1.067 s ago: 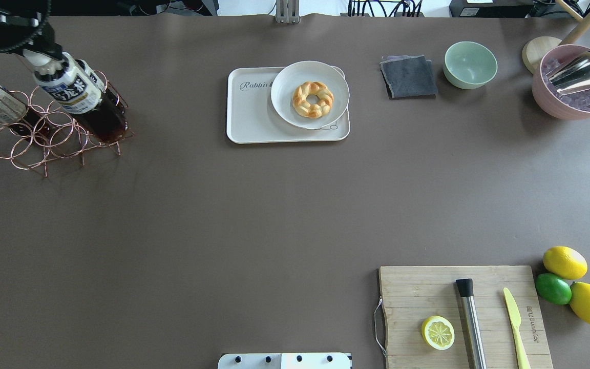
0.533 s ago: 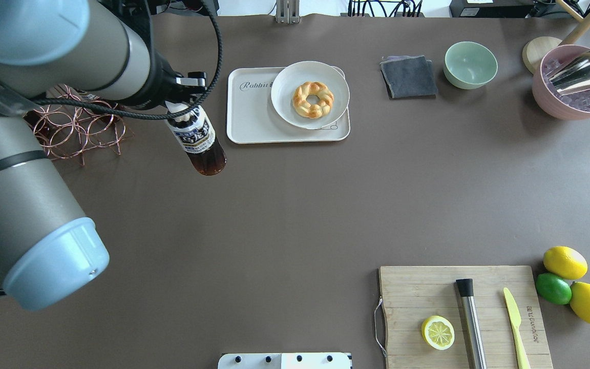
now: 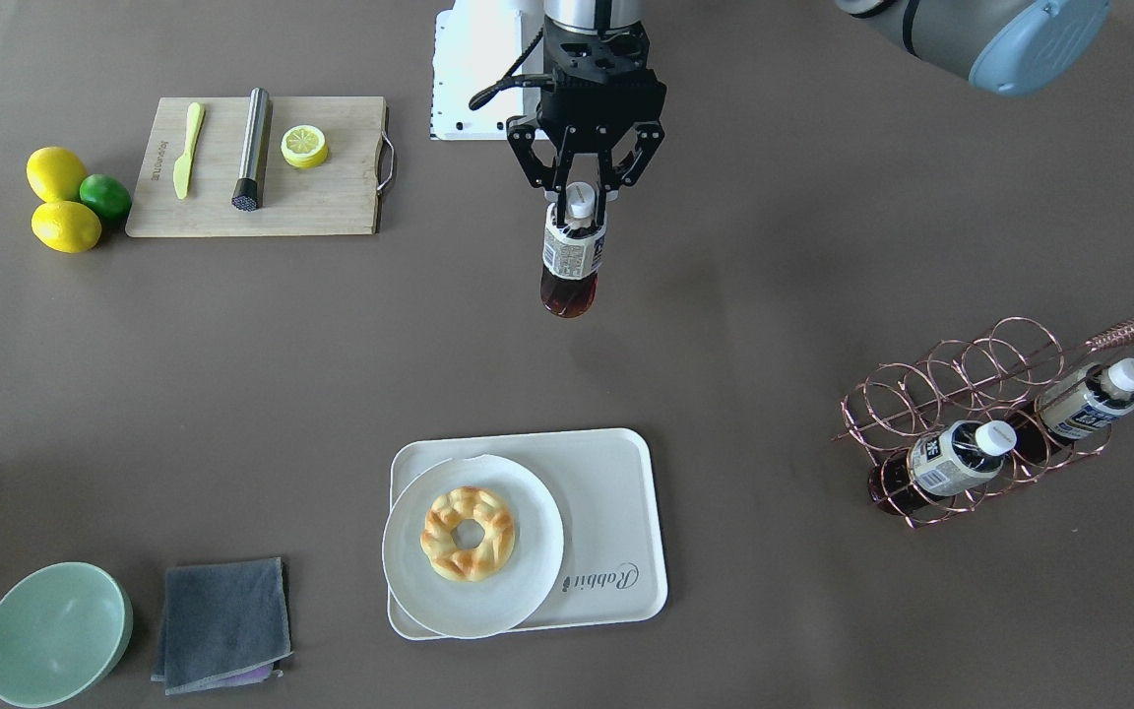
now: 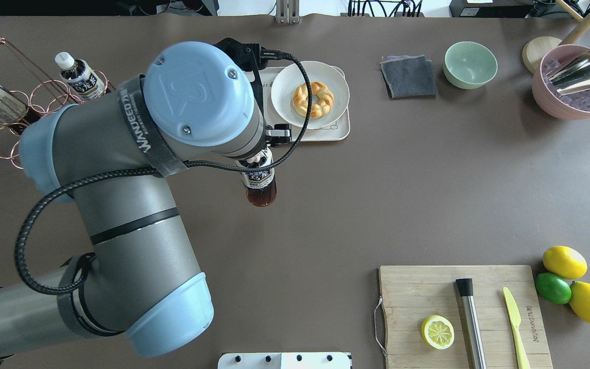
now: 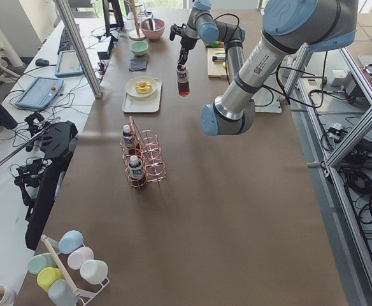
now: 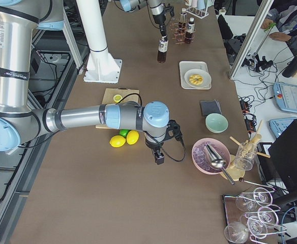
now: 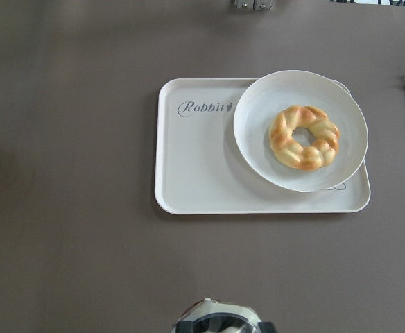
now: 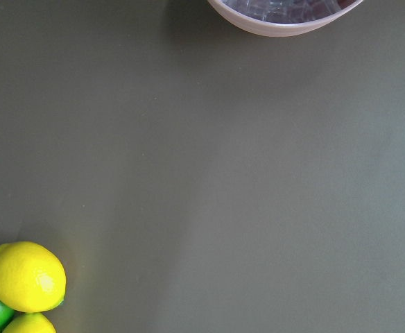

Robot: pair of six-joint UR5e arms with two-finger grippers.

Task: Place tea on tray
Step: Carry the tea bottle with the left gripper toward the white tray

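Transport is the step in hand, as I read it. On the front-facing camera the left gripper (image 3: 577, 202) points straight down, fingers pinched on the neck of the tea (image 3: 572, 261) just under its white cap. The bottle hangs upright, well apart from the tray (image 3: 611, 492). Overhead, the left arm's bulk covers much of the tray, and the tea hangs on the robot's side of it, outside the rim. The left side camera shows that arm stretched far out over the table, wrist turned down. On the left wrist camera the tray lies ahead, its lettered half bare, with the plate (image 7: 299, 130) filling the rest. So my next move is to carry the bottle forward over that bare half, lower it until the base sits flat, then open. The right side camera shows the right gripper (image 6: 159, 157) hovering near the lemons (image 6: 123, 138); I cannot tell whether its fingers are wide or closed.
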